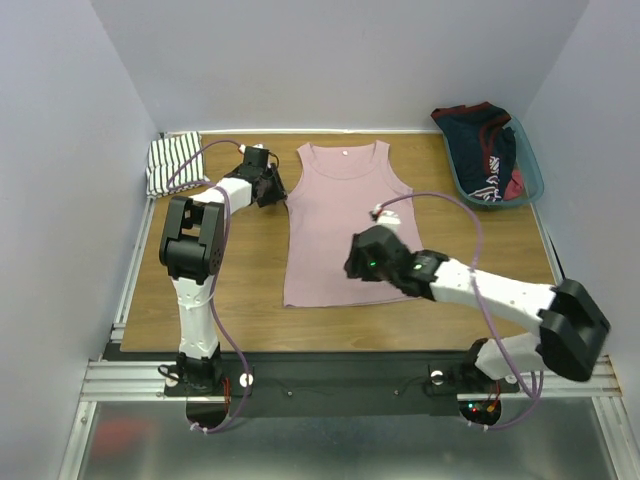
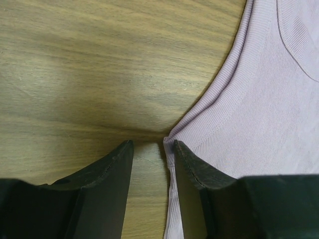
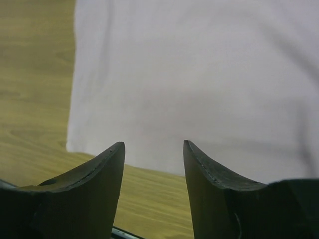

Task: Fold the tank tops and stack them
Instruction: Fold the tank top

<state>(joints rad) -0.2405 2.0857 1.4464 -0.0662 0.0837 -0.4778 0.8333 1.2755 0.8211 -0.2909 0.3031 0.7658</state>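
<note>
The pink-mauve tank top [image 1: 335, 215] lies flat in the middle of the table, neck to the back. The striped tank top [image 1: 175, 162] lies folded at the far left corner. My left gripper [image 1: 277, 190] is open at the pink top's left armhole. In the left wrist view its jaws [image 2: 153, 147] straddle the cloth's edge [image 2: 259, 99], with the right finger over the fabric. My right gripper [image 1: 357, 262] is open over the top's lower right part. In the right wrist view it [image 3: 153, 149] sits just off the hem [image 3: 199, 74], holding nothing.
A teal basket [image 1: 532, 172] at the back right holds dark navy-and-red clothing [image 1: 485, 140]. Bare wood table [image 1: 250, 290] shows left and right of the pink top. Walls close in the back and both sides.
</note>
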